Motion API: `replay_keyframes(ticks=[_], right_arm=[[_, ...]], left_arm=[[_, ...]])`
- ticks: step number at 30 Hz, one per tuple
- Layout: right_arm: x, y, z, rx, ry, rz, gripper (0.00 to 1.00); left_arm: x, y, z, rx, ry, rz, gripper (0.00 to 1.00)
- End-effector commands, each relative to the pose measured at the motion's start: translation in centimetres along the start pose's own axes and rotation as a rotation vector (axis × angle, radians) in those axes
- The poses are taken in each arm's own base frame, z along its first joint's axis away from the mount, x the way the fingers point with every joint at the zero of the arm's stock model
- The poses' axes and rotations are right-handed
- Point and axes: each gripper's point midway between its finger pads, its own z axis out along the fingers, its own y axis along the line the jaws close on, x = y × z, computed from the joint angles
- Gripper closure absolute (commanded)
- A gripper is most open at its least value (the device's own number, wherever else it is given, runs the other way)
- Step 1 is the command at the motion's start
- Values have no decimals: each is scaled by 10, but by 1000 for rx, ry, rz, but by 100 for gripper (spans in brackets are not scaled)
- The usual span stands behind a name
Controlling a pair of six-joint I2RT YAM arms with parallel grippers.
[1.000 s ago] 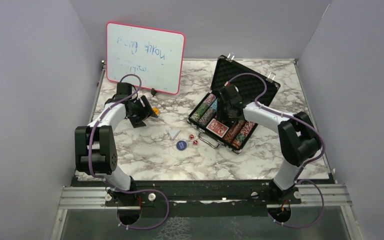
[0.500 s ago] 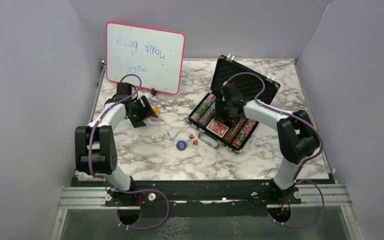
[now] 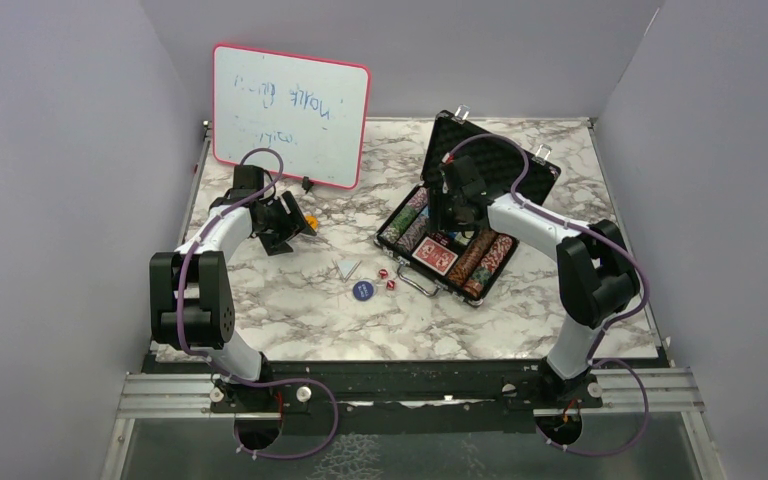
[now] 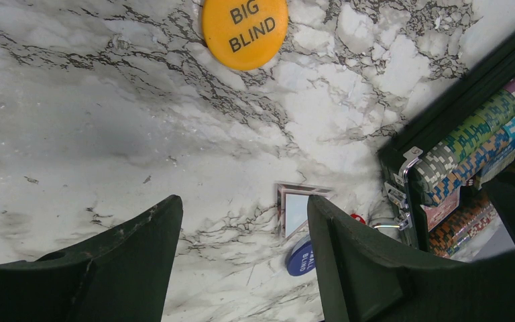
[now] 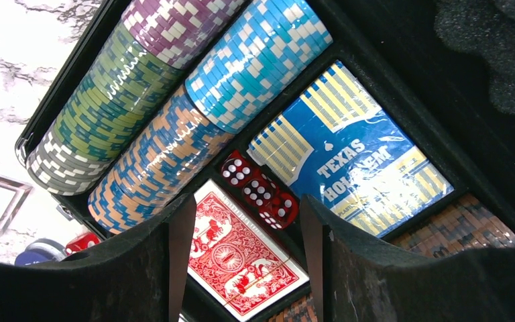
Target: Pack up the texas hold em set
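Two loose red dice (image 3: 392,284), a blue button (image 3: 362,291) and the orange button (image 4: 244,30) lay out on the surface (image 3: 290,320), so shutting the case (image 3: 470,135) early would likely leave them behind. A hurried pinch could also skid the flat orange button away. It lay at 12 o'clock of the left jaws, apart from them; they stood open and empty. The right jaws hung open and empty over the case, at 3 o'clock of that button, with the packed dice (image 5: 260,191) showing between them.

overhead wide; wrist views close, downward, share case (image 4: 466,94)
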Motion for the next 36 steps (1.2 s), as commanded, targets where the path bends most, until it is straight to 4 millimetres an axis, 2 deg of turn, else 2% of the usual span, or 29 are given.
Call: replay_keyframes(ticks=[1,13,24,28,36], right_arm=[[10,5,5,-50,46,-28,38],[31,7,18,-82,125,-51,41],[49,-2,28,-41,180,-38,40],[41,-3,25,-28,156,-34,35],[4,3,0,-25,47,-22,32]], left_arm=[[-7,-8,-1,31,-13,27,29],[-7,-8,-1,29,-15,30,29],[-8,-8,-1,29,-20,32,29],[-7,-8,-1,27,-17,32,29],[-8,-8,-2,27,-22,37,29]])
